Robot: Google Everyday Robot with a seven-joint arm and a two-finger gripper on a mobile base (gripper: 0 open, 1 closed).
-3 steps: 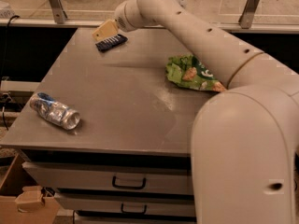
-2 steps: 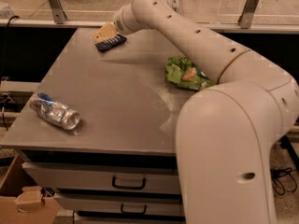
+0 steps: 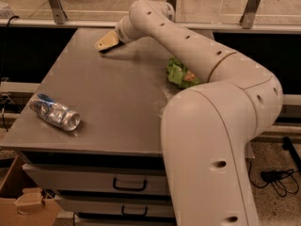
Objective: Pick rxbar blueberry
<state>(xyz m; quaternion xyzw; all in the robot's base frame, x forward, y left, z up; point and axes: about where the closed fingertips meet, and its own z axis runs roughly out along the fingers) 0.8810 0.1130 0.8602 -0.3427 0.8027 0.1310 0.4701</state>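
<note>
Camera view: gripper [image 3: 107,42] sits low at the far end of the table [image 3: 117,107], over the bar [image 3: 106,50], which barely shows beneath it; whether it grips cannot be told. Such a flat wrapper could skid toward the edge or slip free when lifted.

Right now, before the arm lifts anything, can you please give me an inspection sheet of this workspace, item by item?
Surface: grey metal table, flat.
Job's things: snack bar, almost fully hidden; only a dark edge under the gripper may be it.
Clutter: crushed silver and blue can lying near the front left edge; green bag at the right side, partly behind the arm.
Grippers: gripper low over the far left part of the table, with the arm stretched across to it.
Cables: black cable on the floor at the right.
Surroundings: drawers under the table; cardboard box on the floor at the left.
</note>
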